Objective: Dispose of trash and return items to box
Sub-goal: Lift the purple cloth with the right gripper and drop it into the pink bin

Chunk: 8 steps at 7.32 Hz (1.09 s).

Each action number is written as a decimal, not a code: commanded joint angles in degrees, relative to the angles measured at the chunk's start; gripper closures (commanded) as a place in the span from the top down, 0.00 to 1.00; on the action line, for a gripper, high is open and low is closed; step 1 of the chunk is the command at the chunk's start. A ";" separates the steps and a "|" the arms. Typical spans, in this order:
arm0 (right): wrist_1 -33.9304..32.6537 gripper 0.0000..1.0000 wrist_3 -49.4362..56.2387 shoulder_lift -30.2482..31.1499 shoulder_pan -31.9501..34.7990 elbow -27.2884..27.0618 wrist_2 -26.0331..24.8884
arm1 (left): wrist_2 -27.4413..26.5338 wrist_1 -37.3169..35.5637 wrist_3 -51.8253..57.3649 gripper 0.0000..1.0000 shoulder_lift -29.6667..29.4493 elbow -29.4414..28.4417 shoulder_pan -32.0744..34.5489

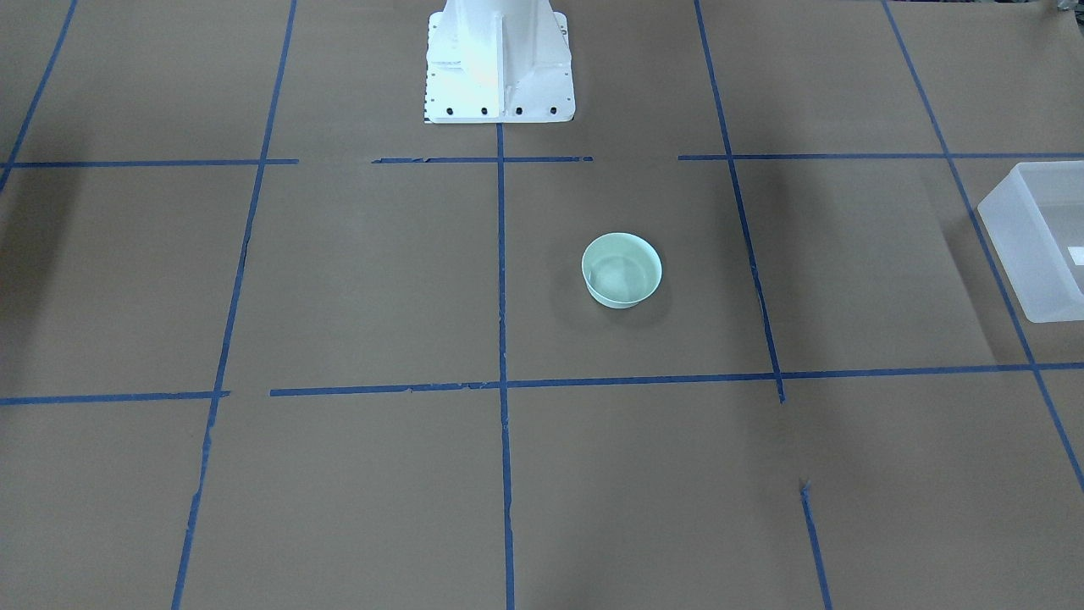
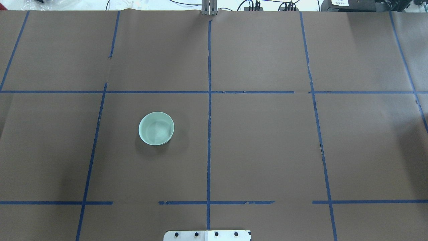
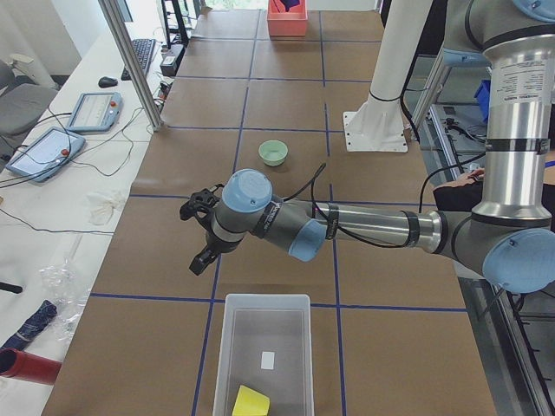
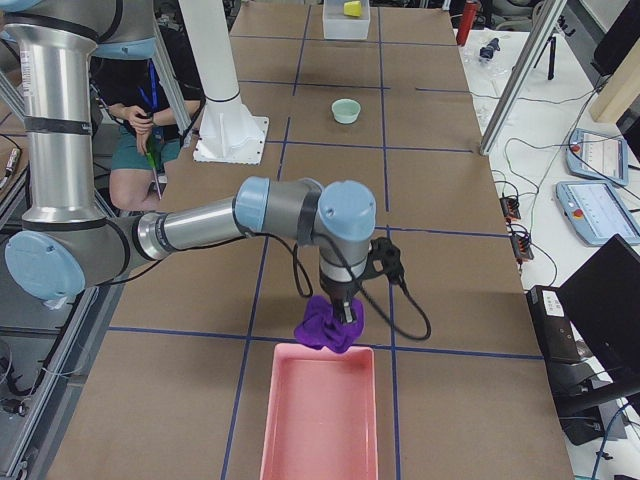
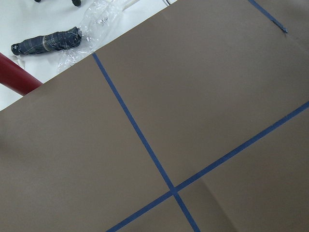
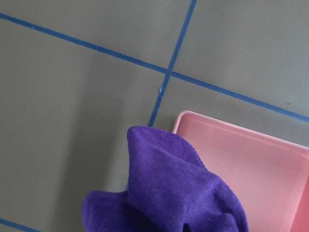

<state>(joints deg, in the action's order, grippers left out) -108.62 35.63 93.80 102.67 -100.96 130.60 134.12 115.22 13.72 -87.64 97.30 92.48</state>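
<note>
The pale mint-green bowl (image 1: 622,269) stands upright and empty on the brown table, left of centre in the overhead view (image 2: 156,128). The frosted-white box (image 3: 264,355) sits at the table's end on my left and holds a yellow item (image 3: 251,401). My left gripper (image 3: 201,256) hovers just beyond the box's far end, well short of the bowl (image 3: 273,152); it is open. My right gripper (image 4: 343,305) holds a purple cloth (image 6: 169,193) that hangs over the far rim of a pink bin (image 6: 251,169).
The box's corner shows at the right edge of the front-facing view (image 1: 1037,237). The white robot base (image 1: 500,59) stands behind the bowl. A dark rolled bundle (image 5: 48,41) and clear plastic lie off the table's edge. Blue tape lines grid the table.
</note>
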 commanded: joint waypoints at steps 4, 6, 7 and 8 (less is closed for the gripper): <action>15.54 1.00 -15.97 -4.04 -0.01 9.29 3.50 | 0.88 -0.34 -10.75 1.00 -0.25 5.06 -4.03; 15.72 1.00 -24.78 -4.76 -4.91 4.48 3.61 | -3.82 -0.34 -30.05 1.00 -2.26 11.57 -13.76; 16.41 1.00 -26.65 -4.68 -5.98 4.29 3.96 | -6.48 -0.60 -39.37 1.00 -4.54 13.08 -19.12; 16.51 1.00 -26.67 -4.50 -5.99 4.20 4.05 | -6.50 -1.56 -47.73 1.00 -8.13 13.44 -23.53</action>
<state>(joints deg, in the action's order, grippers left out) -92.40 10.35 89.21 97.42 -96.28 134.45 128.98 114.45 -23.31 -92.17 109.49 74.72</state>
